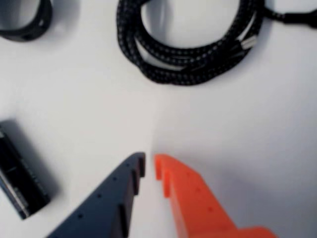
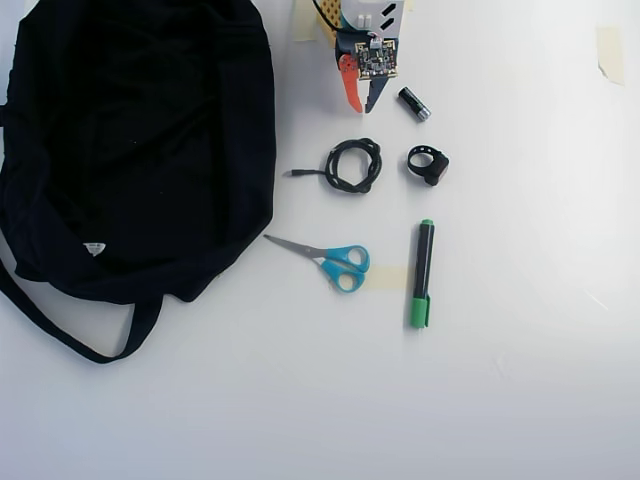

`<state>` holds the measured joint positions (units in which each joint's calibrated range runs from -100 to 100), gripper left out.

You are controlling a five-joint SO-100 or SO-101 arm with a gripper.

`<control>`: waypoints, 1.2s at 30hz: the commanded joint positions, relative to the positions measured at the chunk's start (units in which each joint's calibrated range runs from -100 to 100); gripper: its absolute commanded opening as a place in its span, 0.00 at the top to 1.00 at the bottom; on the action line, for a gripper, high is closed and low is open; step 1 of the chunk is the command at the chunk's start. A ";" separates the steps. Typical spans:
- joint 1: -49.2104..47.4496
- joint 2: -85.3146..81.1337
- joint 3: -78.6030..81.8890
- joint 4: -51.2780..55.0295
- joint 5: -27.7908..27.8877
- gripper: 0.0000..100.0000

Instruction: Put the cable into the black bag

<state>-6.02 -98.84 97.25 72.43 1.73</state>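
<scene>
— Wrist view: where is the cable (image 1: 190, 54)?
— It lies coiled on the table (image 1: 99, 109), ahead of the gripper (image 1: 149, 166), not touched. The fingers are almost together and hold nothing.
— And the bag (image 2: 130, 140)?
— Overhead, well to one side of the fingers, beyond the cable.

**Black Dominates a White Counter**

The counter (image 2: 520, 400) is plain white, with pale yellowish tape patches. The black bag (image 2: 140, 140) is solid black apart from a small white label. The cable (image 1: 188, 59) is black, and the wrist view shows a fine speckled weave of grey-white flecks along its braid. The ring-shaped strap (image 2: 428, 164) is black. The scissors (image 2: 330, 260) have bright blue handles and silver-grey blades. The marker (image 2: 423, 272) has a black barrel with green ends. The small cylinder (image 2: 414, 104) is black with a silvery tip. The gripper (image 1: 149, 165) has one orange finger and one dark slate-blue finger.
</scene>
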 commanded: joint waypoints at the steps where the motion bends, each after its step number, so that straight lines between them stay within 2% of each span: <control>1: -0.03 -0.75 2.03 0.26 0.05 0.98; 36: -0.56 -0.75 2.03 0.26 -0.37 0.98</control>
<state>-6.32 -98.84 97.25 72.43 1.59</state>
